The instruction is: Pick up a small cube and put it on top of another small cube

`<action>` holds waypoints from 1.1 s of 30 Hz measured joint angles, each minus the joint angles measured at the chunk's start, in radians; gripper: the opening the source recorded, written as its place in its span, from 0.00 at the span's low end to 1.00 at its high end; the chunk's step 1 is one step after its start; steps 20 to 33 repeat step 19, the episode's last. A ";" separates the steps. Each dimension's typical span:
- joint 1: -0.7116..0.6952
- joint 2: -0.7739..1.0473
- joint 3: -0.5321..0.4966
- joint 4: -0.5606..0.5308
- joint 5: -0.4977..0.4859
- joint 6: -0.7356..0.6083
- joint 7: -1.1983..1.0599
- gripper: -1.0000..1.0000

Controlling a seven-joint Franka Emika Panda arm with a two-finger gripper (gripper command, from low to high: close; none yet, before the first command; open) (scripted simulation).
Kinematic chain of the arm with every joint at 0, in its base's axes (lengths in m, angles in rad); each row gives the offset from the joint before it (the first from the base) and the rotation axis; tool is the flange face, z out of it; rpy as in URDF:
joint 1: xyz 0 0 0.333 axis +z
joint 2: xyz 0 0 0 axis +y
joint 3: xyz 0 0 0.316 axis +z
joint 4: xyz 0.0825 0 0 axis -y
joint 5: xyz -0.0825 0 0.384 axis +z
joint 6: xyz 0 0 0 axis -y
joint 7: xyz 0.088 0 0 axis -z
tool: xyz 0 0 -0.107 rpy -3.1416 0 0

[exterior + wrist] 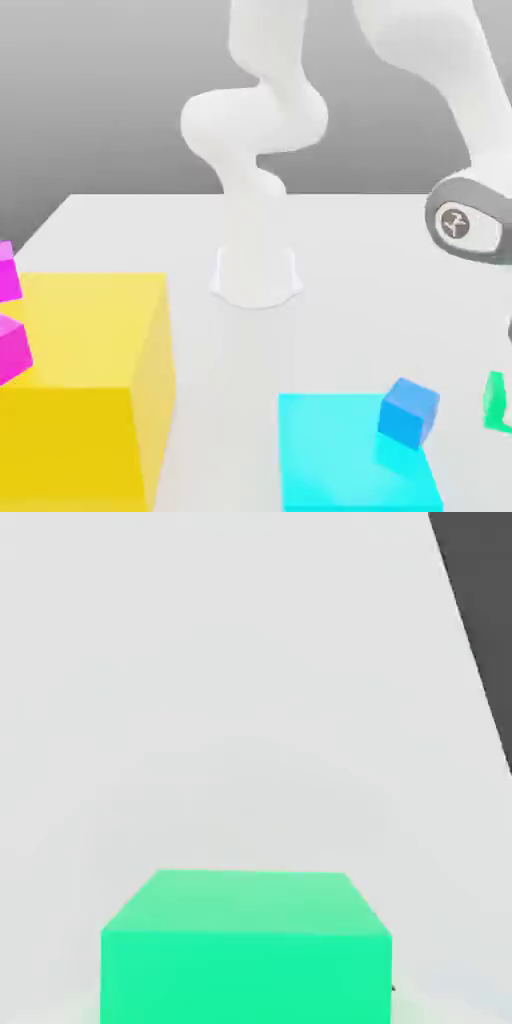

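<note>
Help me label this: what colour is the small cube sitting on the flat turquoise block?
Blue, clearest in the exterior view.

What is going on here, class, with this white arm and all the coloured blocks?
A white robot arm is working at the table to stack one small cube on another. Its hand is over at the exterior view's right edge, by the small green cube, which the hand view shows close up. The small blue cube sits on a flat cyan block. Nothing is stacked yet.
</note>
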State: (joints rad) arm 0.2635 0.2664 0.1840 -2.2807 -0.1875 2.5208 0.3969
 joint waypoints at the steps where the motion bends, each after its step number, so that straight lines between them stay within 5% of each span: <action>1: -0.022 -0.017 -0.026 0.009 0.012 -0.025 0.029 0.00; 8: -0.184 -0.148 -0.200 0.053 0.092 -0.191 0.222 0.00; 15: -0.508 -0.237 -0.353 0.126 0.176 -0.342 0.462 0.00; 16: -0.546 -0.222 -0.368 0.137 0.192 -0.336 0.510 1.00; 33: -0.559 -0.222 -0.368 0.137 0.192 -0.336 0.510 1.00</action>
